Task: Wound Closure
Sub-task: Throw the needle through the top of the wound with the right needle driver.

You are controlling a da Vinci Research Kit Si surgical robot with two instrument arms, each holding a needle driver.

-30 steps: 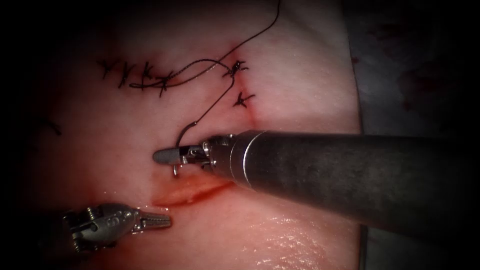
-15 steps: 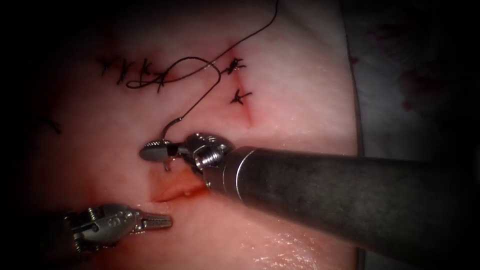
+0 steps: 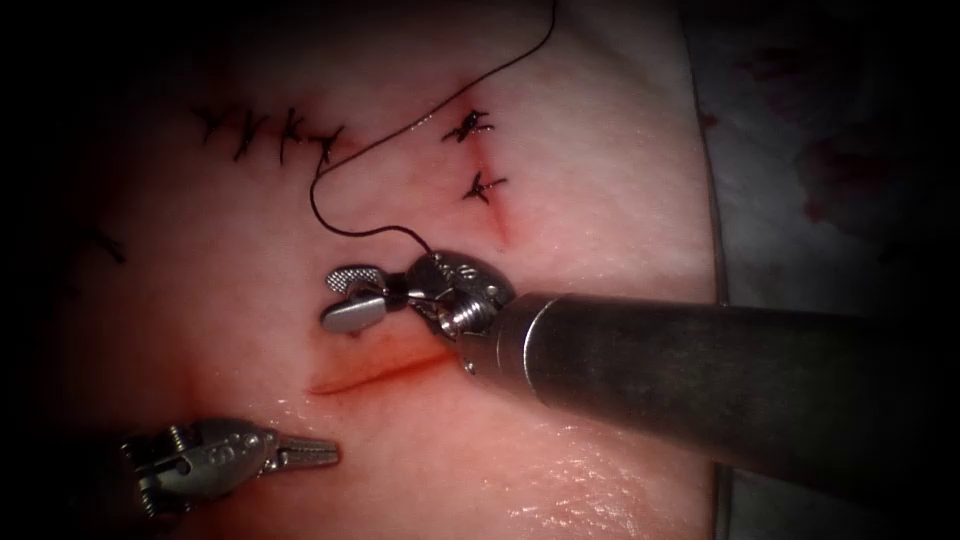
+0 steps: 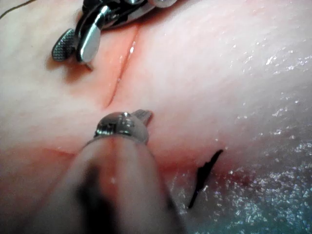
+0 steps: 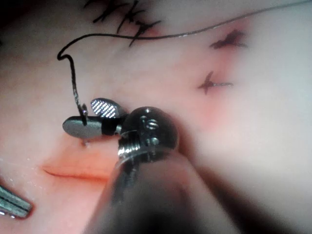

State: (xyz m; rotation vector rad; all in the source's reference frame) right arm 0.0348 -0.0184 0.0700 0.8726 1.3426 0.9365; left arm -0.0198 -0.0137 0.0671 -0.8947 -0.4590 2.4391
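Nearest the camera, the left gripper (image 3: 325, 453) sits low on the tissue (image 3: 600, 200), jaws together with nothing in them. It's on the near side of the open cut (image 3: 375, 375), off its left end and pointing right.

The cut runs roughly left to right, tilted up a bit toward the right, with red fluid (image 3: 400, 368) along it.

Just past it is the right gripper (image 3: 335, 298), jaws apart, so not clamping anything. The needle (image 5: 83, 111) lies across one jaw, its tip poking down toward the far lip. I can't tell if it's actually in the tissue.

So I reckon the right arm is much nearer the needle, with the left well apart across the cut.

The thread (image 3: 340, 225) loops away to the finished stitches (image 3: 270, 138).
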